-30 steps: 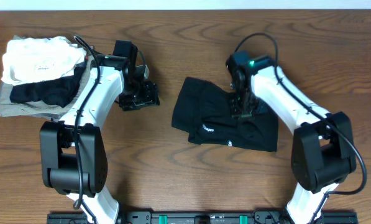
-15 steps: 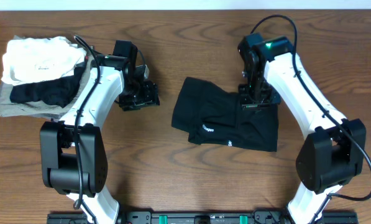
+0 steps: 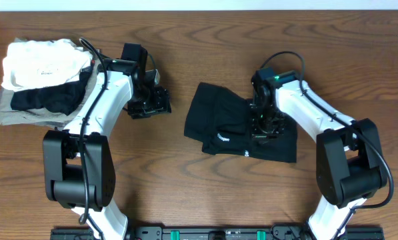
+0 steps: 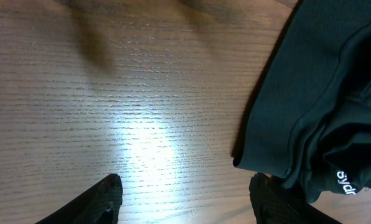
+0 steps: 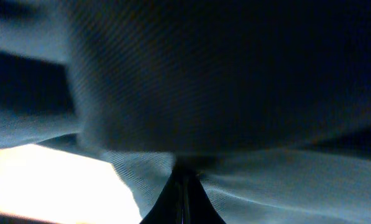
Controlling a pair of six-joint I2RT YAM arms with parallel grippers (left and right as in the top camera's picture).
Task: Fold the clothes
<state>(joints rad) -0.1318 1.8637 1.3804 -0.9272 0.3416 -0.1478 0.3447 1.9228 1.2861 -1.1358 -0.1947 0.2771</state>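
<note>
The clothes (image 3: 219,130), a black T-shirt with small white print, lie partly folded on the wooden table (image 3: 185,193) right of centre. My right gripper (image 3: 262,128) is down on the shirt's middle right part. In the right wrist view its fingers (image 5: 185,173) stand together with dark fabric (image 5: 235,81) under the tips and filling the view. My left gripper (image 3: 152,103) hovers left of the shirt, open. In the left wrist view the left gripper (image 4: 185,186) has bare wood between its fingertips, and the shirt's left edge (image 4: 322,93) lies beside the right fingertip.
A pile of folded garments sits at the far left: a white one (image 3: 42,60) on top, a black one under it, and grey ones (image 3: 9,113) at the bottom. The left arm passes close beside that pile.
The right gripper shut while moving up and right to the shirt's upper right edge, then came back down and left onto the shirt. The left arm has not moved.
</note>
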